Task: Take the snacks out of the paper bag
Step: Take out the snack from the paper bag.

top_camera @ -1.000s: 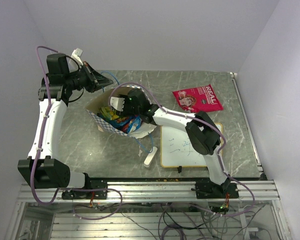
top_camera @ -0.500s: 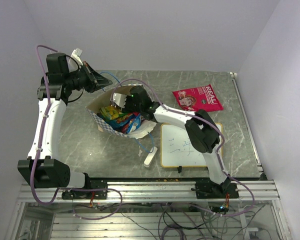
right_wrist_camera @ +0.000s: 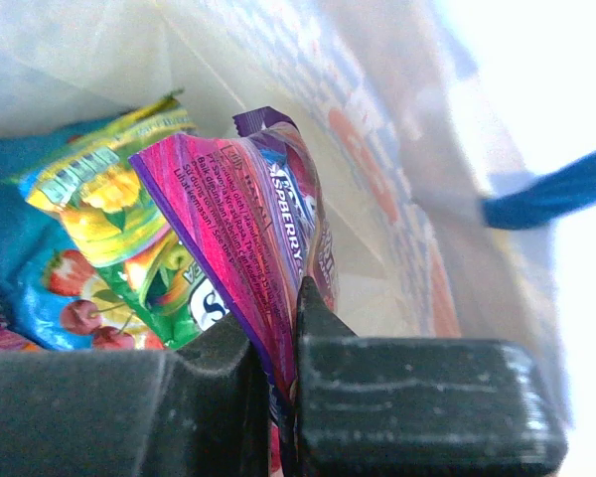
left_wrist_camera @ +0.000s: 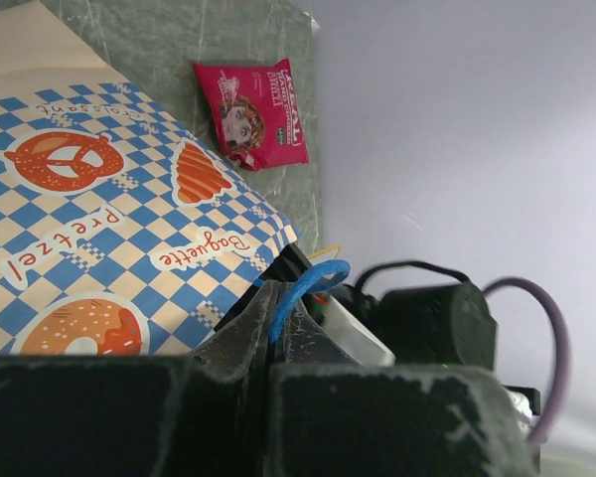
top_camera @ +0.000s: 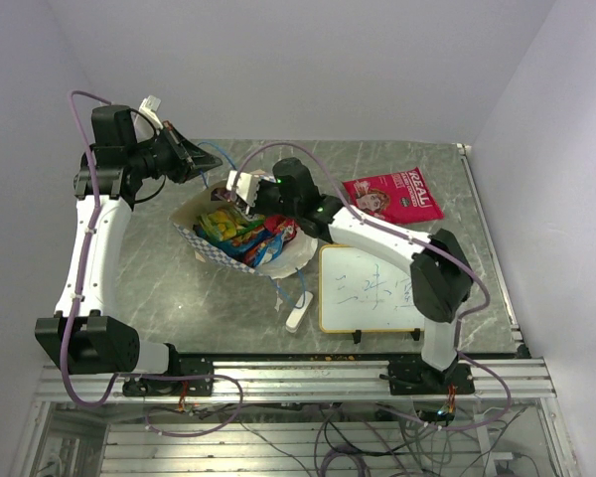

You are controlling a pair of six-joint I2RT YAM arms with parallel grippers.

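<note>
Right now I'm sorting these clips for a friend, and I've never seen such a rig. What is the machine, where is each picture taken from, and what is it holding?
These are two robot arms bolted at the near edge of a grey table. The wide picture comes from a camera above and behind them. The other two come from a camera on each wrist. The left gripper is shut on the blue cord handle of a checkered paper bag. The right gripper is at the bag's mouth, shut on a purple-pink packet. More snack packets lie beside it in the bag. Out on the table lie a pink-red packet, a whiteboard and a white eraser.
</note>
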